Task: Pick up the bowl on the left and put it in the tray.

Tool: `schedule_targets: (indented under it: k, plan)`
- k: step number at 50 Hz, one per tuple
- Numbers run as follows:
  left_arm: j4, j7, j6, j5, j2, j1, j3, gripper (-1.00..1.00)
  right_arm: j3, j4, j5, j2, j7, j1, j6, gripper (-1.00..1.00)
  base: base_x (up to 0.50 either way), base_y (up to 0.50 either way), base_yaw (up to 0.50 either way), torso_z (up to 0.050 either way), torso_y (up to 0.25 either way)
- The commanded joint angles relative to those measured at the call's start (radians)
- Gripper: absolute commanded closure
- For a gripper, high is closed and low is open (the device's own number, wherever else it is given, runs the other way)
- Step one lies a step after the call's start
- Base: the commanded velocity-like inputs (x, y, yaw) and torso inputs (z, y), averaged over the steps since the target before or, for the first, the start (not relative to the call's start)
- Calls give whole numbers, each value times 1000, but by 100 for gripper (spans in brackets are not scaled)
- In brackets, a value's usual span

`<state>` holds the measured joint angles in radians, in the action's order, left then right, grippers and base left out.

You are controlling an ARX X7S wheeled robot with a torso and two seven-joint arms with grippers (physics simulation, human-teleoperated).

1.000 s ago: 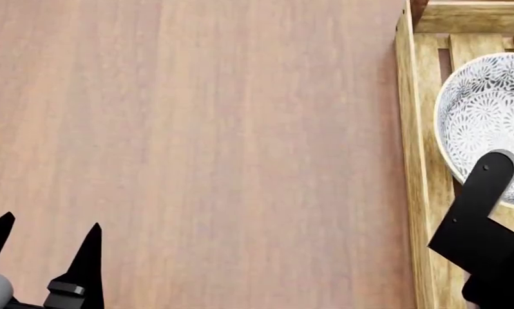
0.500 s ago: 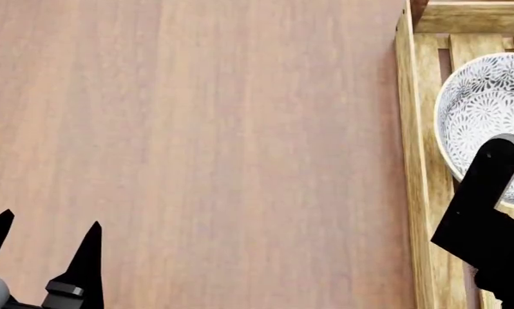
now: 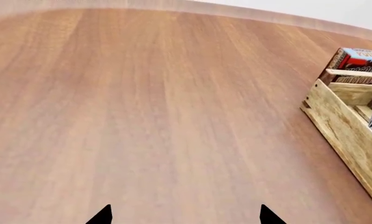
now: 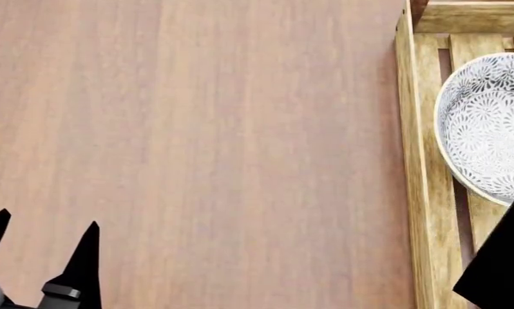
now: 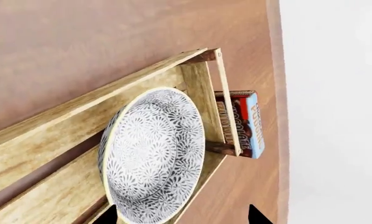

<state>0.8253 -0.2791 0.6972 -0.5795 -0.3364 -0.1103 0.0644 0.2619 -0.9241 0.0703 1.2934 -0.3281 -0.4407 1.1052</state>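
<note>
The bowl [image 4: 489, 129], white with a grey-blue floral pattern, sits inside the light-wood slatted tray [image 4: 416, 161] at the right edge of the head view. Nothing holds it. In the right wrist view the bowl [image 5: 152, 156] lies in the tray [image 5: 68, 121] just ahead of my right gripper [image 5: 181, 215], which is open, with its tips wide apart and off the rim. Only a black part of the right arm [image 4: 502, 270] shows in the head view. My left gripper [image 4: 46, 222] is open over bare table at the bottom left, far from the tray.
A chocolate pudding box [image 5: 245, 121] stands against the tray's far end rail, and the same pudding box [image 3: 360, 58] shows in the left wrist view beyond the tray [image 3: 344, 126]. The wooden table [image 4: 223, 141] spreads wide to the left of the tray.
My right arm has drawn back toward the lower right, off the bowl, uncovering its rim. The bowl stays put in the tray. The left gripper has barely moved.
</note>
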Motion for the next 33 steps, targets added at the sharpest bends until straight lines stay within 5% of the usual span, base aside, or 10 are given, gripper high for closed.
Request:
schedule_targets:
  k: [1, 3, 5, 11, 15, 24, 33]
  plan:
    - [17, -4, -12, -3, -13, 8, -6, -100, -566, -123, 332, -284, -290, 363, -257, -100, 0, 0, 0, 0, 0]
    - [20, -3, -18, -1, -16, 10, -5, -100, -666, -123, 632, -584, -590, 241, -496, -100, 0, 0, 0, 0, 0]
    - [28, -1, -25, 4, -21, 15, -1, -100, -876, -123, 644, -884, -841, 215, -766, -100, 0, 0, 0, 0, 0]
    - [35, 33, -78, 28, -40, 40, 16, -100, -1174, -121, 445, -1210, -867, 234, -1041, -100, 0, 0, 0, 0, 0]
    - [33, 46, -96, 25, -51, 44, 7, -100, -1196, -105, 328, -1291, -761, 347, -1110, -100, 0, 0, 0, 0, 0]
    - [24, 68, -147, 34, -63, 75, -6, -100, -1025, 0, 192, -1289, -372, 686, -1233, -100, 0, 0, 0, 0, 0]
    - [40, 99, -224, 35, -71, 127, -29, -100, -898, 8, -120, -1284, -208, 855, -1296, -100, 0, 0, 0, 0, 0]
